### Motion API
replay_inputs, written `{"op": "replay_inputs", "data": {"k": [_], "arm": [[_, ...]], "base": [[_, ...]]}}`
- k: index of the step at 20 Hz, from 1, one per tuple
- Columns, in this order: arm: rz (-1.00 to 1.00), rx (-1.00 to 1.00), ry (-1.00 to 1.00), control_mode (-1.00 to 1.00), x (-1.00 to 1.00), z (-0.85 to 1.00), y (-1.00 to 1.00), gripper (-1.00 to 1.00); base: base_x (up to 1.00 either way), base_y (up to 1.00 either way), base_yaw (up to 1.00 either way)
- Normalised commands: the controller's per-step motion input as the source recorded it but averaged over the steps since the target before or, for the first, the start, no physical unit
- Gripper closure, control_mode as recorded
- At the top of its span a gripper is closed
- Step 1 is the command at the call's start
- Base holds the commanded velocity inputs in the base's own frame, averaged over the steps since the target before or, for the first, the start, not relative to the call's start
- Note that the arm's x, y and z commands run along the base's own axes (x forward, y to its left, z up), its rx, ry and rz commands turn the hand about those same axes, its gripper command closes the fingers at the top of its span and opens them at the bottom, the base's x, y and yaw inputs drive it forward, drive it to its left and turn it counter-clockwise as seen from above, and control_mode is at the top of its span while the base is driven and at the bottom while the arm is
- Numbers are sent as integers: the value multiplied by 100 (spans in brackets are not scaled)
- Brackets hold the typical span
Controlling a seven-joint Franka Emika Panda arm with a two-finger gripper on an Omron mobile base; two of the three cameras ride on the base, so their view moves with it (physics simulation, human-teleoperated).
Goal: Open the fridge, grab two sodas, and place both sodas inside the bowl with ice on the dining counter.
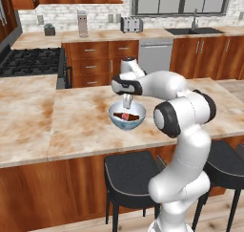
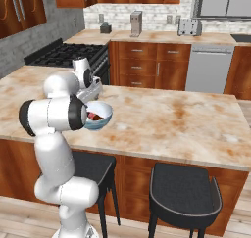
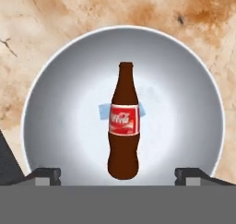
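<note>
Bottle: dark brown soda [image 3: 123, 126] with a red label lies flat in the bowl [image 3: 60, 108]
Bowl: sits on the dining counter [image 1: 86, 126]
Gripper [image 3: 119, 174]: jaws wide apart, holding nothing, just above the bottle
Hand view: pale blue patch under the bottle
Base views: black stools [image 2: 184, 195] below the counter edge

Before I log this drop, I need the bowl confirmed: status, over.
Gripper open above bowl. Brown soda bottle lying in bowl on dining counter, released. Nothing in the way.
</note>
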Motion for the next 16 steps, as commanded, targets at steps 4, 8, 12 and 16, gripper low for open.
{"op": "replay_inputs", "data": {"k": [4, 8, 12, 16], "arm": [[-8, 4, -13, -100, -57, 31, -20, -100], [-11, 7, -16, -100, -70, 28, -16, -100], [-13, 10, -17, -100, -76, 15, -2, -100], [-15, 12, -16, -100, -81, 15, 0, -100]], "base": [[0, 0, 0], [0, 0, 0], [0, 0, 0], [0, 0, 0]]}}
